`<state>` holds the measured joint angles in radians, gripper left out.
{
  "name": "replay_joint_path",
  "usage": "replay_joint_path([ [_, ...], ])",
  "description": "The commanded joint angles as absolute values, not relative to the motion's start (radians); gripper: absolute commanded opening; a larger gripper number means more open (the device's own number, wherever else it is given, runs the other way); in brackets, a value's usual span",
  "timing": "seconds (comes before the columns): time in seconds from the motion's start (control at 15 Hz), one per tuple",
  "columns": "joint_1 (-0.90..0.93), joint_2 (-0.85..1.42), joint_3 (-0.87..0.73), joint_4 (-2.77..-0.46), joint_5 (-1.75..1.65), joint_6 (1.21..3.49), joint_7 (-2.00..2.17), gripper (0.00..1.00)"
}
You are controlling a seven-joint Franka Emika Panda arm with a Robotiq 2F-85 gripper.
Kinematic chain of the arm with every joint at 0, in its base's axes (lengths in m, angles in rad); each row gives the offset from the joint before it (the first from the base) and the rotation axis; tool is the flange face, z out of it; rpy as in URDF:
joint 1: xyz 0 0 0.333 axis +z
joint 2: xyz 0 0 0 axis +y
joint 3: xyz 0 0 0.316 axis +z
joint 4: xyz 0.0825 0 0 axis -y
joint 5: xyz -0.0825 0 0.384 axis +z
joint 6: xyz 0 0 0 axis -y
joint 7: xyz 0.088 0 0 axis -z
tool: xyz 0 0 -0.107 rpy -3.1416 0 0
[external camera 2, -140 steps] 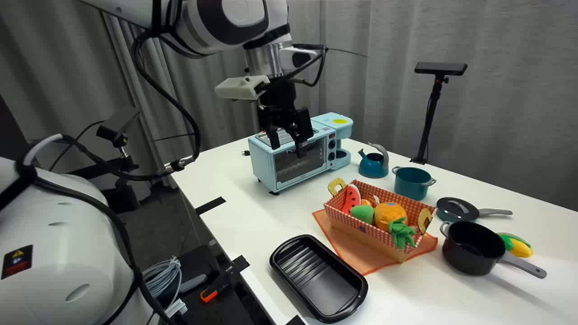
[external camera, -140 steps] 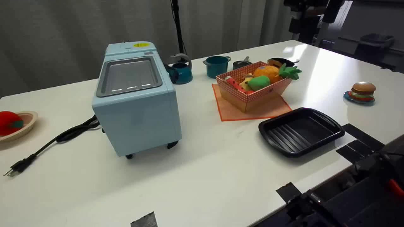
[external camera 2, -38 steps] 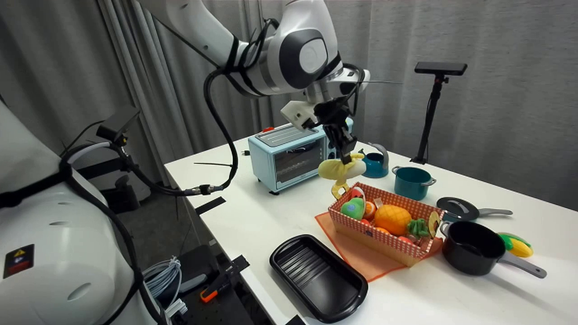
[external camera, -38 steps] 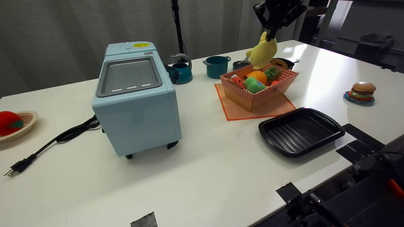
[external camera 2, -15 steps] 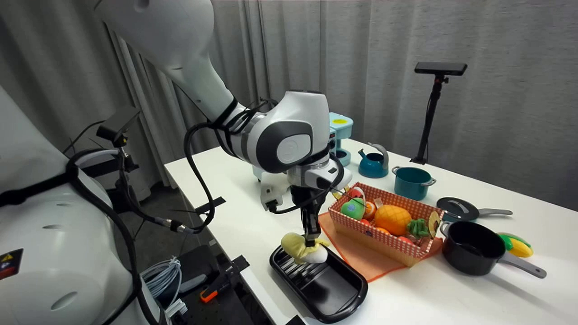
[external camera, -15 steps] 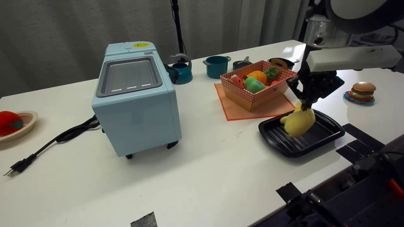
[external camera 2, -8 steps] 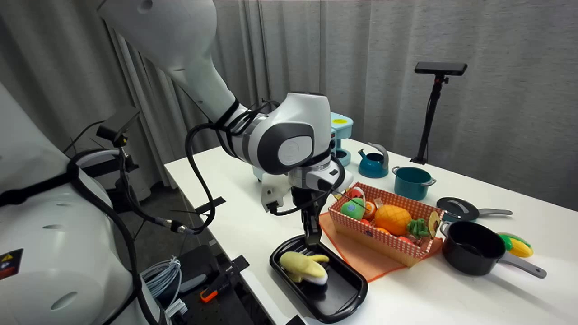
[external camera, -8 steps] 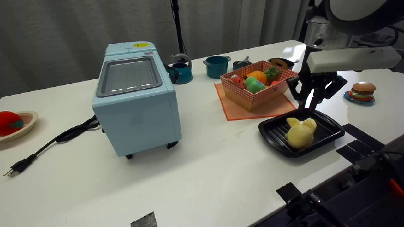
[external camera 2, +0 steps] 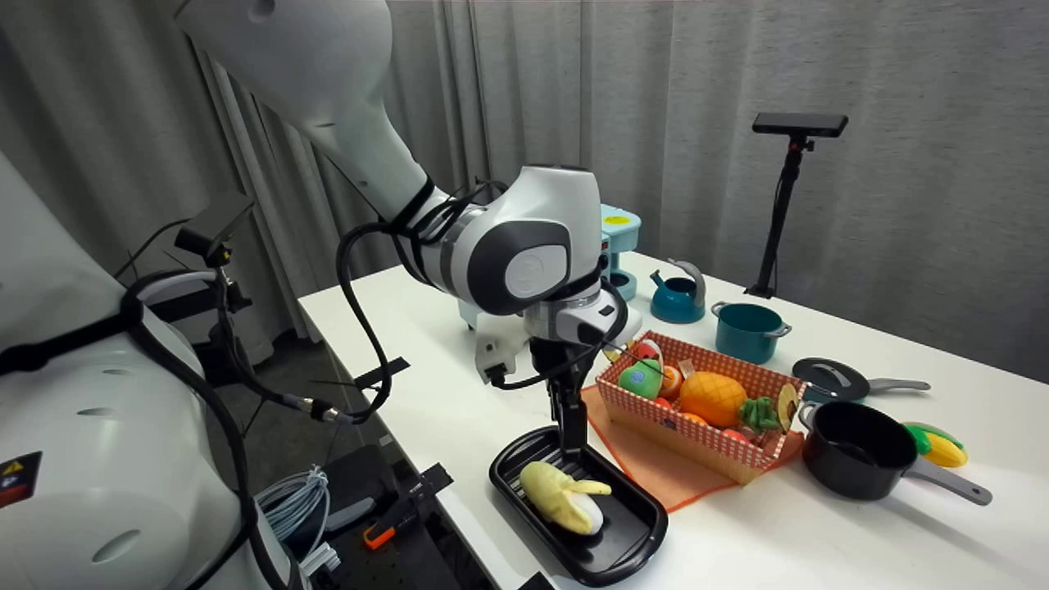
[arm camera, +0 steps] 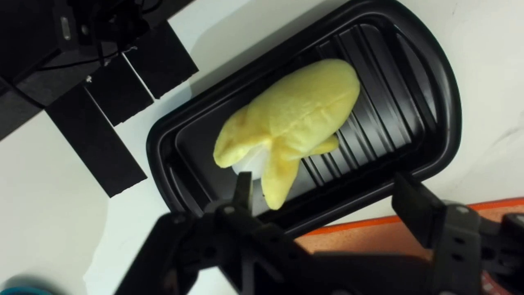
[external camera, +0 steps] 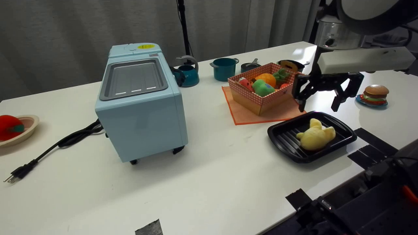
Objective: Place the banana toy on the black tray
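Note:
The banana toy is a pale-yellow soft toy with peel flaps and a white inner part. It lies inside the black tray, on the ribbed floor, in both exterior views. In the wrist view the banana toy rests near the tray's middle, within the rim, with one flap pointing toward the gripper. My gripper is open and empty, above the tray's side nearest the basket. In the wrist view the fingers stand wide apart; one overlaps the banana's white part in the picture, with no grip on it.
A basket of toy foods stands on an orange cloth beside the tray. A light-blue oven, a teal pot, a kettle, a black saucepan and a toy burger stand farther off.
The gripper carried the banana toy from above the basket to the tray, then opened and let it go. The banana dropped onto the tray and shifted slightly. The fingers spread wider.

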<state>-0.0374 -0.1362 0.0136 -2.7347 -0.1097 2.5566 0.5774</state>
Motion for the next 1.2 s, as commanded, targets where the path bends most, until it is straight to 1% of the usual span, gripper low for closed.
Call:
replay_joint_path([
  [0.0, -0.047, -0.193, 0.02, -2.746, -0.099, 2.551, 0.544, 1.0],
  [0.67, -0.08, -0.354, 0.047, -2.698, -0.152, 2.503, 0.541, 1.0],
  [1.13, -0.101, -0.422, 0.073, -2.646, -0.156, 2.465, 0.522, 1.0],
])
